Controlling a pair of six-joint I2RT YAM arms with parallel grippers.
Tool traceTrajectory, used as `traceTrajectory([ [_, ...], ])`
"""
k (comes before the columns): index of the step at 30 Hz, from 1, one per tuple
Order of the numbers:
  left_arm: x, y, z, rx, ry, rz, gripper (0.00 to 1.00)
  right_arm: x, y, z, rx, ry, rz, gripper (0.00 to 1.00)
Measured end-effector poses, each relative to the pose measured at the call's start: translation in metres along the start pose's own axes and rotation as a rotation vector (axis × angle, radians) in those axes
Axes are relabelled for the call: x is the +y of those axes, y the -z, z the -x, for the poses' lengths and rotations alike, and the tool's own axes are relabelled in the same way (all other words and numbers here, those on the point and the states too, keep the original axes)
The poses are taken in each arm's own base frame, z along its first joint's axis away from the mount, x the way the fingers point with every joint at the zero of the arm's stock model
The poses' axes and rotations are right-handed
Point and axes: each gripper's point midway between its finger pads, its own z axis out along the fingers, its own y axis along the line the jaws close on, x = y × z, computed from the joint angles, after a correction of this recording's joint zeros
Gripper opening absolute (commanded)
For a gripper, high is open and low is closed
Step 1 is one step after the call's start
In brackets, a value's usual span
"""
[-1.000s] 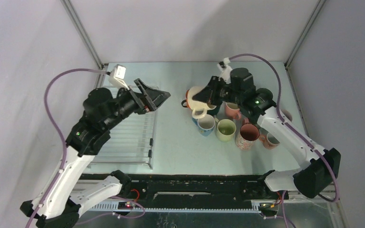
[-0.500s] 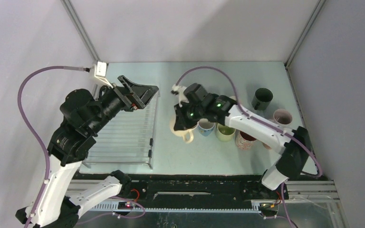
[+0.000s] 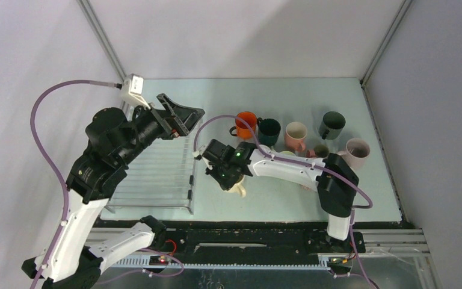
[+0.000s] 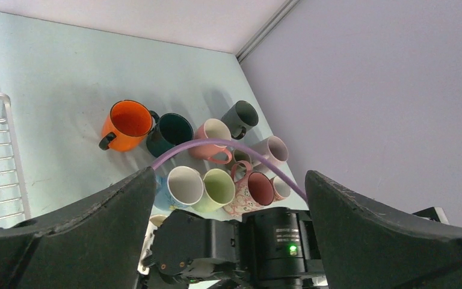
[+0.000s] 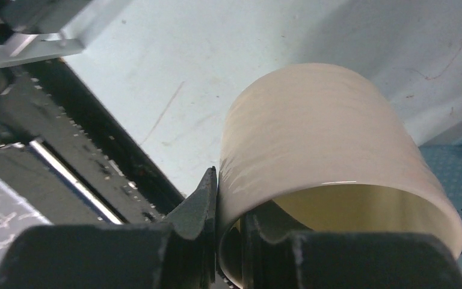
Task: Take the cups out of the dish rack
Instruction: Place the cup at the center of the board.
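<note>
Beside the dish rack (image 3: 156, 174), right end effector (image 5: 228, 217) clamps the cream mug (image 5: 313, 132) by its rim, left end effector (image 3: 179, 117) gapes empty; I'd seat it flat before releasing.

- This is a robot lab test cell: plain grey panels (image 3: 240, 36) close it in, joined by aluminium corner posts (image 3: 103, 42).
- Robot arms (image 3: 289, 167) are bolted to a black rail (image 3: 246, 232) along the near edge of a bare pale-green table (image 3: 264, 96).
- Purple cables (image 4: 216, 142) loop off the arms.
- Only the mugs (image 3: 246, 123) and the wire rack (image 3: 156, 174) look domestic.
</note>
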Motion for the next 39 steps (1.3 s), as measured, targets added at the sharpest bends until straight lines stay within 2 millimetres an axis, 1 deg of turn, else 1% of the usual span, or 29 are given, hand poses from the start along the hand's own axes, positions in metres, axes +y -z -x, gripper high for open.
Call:
traceTrajectory([
  [4,0.001,0.0,0.0,-0.003,0.0,0.006,1.0,-0.01,-0.011,-0.007,0.031,0.022,-0.053,0.0],
  [10,0.003,-0.004,-0.002,0.006,0.001,0.012,1.0,-0.021,-0.018,-0.011,0.038,0.037,-0.107,0.0],
  [18,0.004,-0.007,-0.003,0.012,0.001,0.017,1.0,-0.026,-0.035,-0.028,0.084,0.05,-0.114,0.0],
  [24,0.003,-0.008,-0.002,0.009,0.001,0.014,1.0,-0.028,-0.042,-0.039,0.111,0.049,-0.111,0.0],
  [29,0.003,-0.011,-0.002,0.01,0.001,0.014,1.0,-0.03,-0.043,-0.039,0.112,0.043,-0.104,0.0],
  [35,0.004,-0.016,-0.003,0.014,0.002,0.017,1.0,-0.03,-0.043,-0.039,0.113,0.035,-0.093,0.14],
  [39,0.004,-0.017,-0.004,0.018,0.002,0.019,1.0,-0.031,-0.043,-0.039,0.114,0.034,-0.092,0.19],
])
